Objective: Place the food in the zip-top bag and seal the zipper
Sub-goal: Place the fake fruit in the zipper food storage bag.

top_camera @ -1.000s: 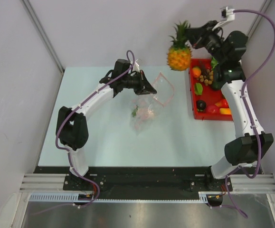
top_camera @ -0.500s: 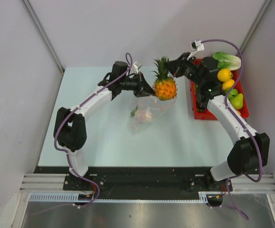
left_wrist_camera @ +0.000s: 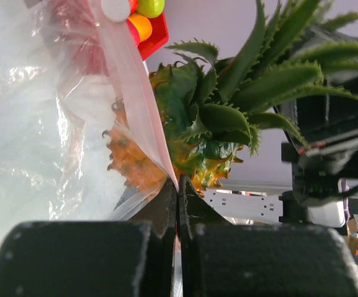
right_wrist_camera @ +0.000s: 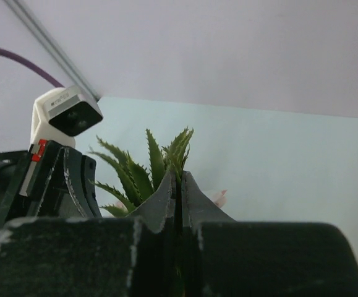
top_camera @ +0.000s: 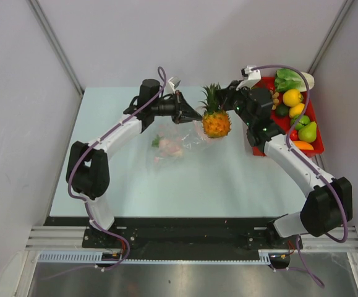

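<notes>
A toy pineapple, orange with a spiky green crown, hangs over the table at the mouth of the clear zip-top bag. My right gripper is shut on its crown leaves. My left gripper is shut on the bag's mouth edge, pinching the pink zipper strip and holding that edge up. In the left wrist view the pineapple sits right behind the strip, partly seen through the plastic. A small pink and green food piece lies inside the bag.
The red tray stands at the right edge of the table with several more toy foods, among them a lemon, a pear and a leafy green. The bag's lower part rests on the pale table.
My right arm has carried the pineapple from high over the tray leftward and down to the bag's mouth. My left arm has barely moved, still holding the bag's edge.
</notes>
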